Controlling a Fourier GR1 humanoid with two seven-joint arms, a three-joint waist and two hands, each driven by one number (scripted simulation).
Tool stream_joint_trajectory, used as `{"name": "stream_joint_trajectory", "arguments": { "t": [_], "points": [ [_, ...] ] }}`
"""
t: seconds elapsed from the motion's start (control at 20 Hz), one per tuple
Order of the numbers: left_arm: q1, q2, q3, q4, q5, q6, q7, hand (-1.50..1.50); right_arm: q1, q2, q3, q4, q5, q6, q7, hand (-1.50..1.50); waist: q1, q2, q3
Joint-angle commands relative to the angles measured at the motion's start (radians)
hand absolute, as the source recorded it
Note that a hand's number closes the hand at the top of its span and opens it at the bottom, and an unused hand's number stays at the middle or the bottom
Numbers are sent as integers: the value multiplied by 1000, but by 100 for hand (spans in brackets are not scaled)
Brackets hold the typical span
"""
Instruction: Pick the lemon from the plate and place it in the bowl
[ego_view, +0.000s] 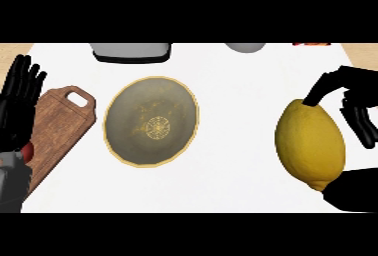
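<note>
The lemon (310, 145) is gripped by the curled fingers of the right hand (353, 112), right of the plate (118, 107). The left hand (21, 100) is held open at the left edge.

At the top of the frame, a grey container (131, 51) and a smaller grey object (246, 47) are cut off, as is a red-orange scrap (311, 43) at upper right, too little to identify. The right hand (353, 107) runs off the right border, and its palm is out of frame. The wooden cutting board (60, 131) passes under the left hand (20, 102).
</note>
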Motion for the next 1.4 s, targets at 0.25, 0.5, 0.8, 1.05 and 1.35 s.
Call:
{"name": "stream_joint_trajectory", "arguments": {
  "t": [0.25, 0.5, 0.8, 1.05, 1.35],
  "points": [
    [-25, -10, 10, 75, -19, -4, -44, 0, -281, 214, 272, 286, 121, -66, 182, 150, -1, 2, 1],
    [-18, -26, -5, 42, -32, 7, -34, 0, -329, 351, 358, 530, 244, -185, 92, 150, 7, 5, 2],
    [-9, 4, 20, -3, -2, -25, 5, 0, -301, 355, 476, 749, 296, -380, -16, 150, 11, 4, 2],
    [-35, -14, 3, 18, -19, -15, 12, 0, -349, 357, 528, 968, 360, -456, -39, 150, 8, 6, 2],
    [-53, -6, 10, -5, -5, -25, 35, 0, -328, 357, 601, 1143, 188, -762, -32, -150, 31, 10, 3]
  ]
}}
